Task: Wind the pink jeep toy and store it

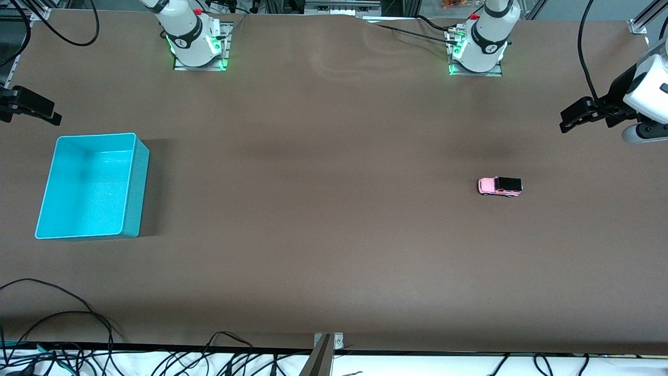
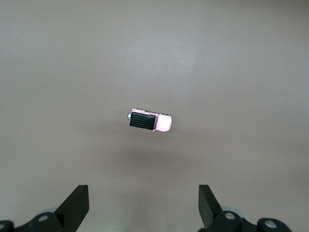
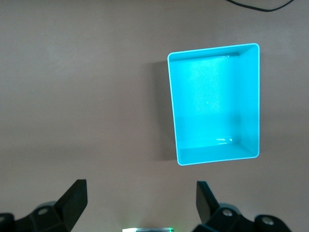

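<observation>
- My left gripper (image 2: 144, 205) hangs in the air over the table (image 1: 334, 250) at the left arm's end, fingers spread wide, holding nothing.
- My right gripper (image 3: 141, 203) is released too, above the turquoise bin (image 3: 255, 96).
- The pink jeep toy (image 1: 500, 186) stands on the table, well apart from the bin.

Pink jeep toy (image 1: 500, 186) (black-roofed) upright on table

The table (image 1: 334, 235) has a matt brown cover, smooth and paper-like. The bin (image 1: 130, 209) looks like glossy turquoise plastic. The jeep (image 1: 499, 186) is shiny pink plastic with a matt black ribbed roof.
</observation>
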Robot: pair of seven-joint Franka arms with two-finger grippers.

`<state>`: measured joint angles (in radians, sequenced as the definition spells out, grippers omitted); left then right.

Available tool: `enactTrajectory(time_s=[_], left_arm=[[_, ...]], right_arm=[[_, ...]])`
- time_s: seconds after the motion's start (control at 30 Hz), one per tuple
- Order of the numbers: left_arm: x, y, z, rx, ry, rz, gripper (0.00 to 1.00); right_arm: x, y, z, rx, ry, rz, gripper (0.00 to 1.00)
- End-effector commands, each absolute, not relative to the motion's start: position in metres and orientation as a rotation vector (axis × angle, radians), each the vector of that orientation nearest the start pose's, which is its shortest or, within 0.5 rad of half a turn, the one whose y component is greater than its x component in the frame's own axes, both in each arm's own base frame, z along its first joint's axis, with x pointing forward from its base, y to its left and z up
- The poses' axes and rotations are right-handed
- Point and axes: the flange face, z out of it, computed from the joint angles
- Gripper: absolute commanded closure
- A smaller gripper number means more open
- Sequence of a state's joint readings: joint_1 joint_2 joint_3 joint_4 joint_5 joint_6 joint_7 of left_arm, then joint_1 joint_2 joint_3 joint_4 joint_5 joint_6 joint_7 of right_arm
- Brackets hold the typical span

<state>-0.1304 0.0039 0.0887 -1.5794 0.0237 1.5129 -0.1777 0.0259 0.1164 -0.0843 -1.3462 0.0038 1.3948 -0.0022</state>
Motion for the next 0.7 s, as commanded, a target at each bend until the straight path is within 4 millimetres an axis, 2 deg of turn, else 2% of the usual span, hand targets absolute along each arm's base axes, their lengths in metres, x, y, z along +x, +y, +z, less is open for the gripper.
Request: enactTrajectory(time_s=[0.0,0.67], left_arm=[[0.5514,-0.0182,0.6199,-3.099,-0.223,0.107,0.0],[0.5516,-0.0175,0.62,-3.101,-0.225,0.105,0.0]], right_arm=[[0.5679,-0.0297,0.6532,-3.159,0.105,0.121,0.0],[0.5696,-0.039,0.648,-3.16,0.134,0.139,0.0]])
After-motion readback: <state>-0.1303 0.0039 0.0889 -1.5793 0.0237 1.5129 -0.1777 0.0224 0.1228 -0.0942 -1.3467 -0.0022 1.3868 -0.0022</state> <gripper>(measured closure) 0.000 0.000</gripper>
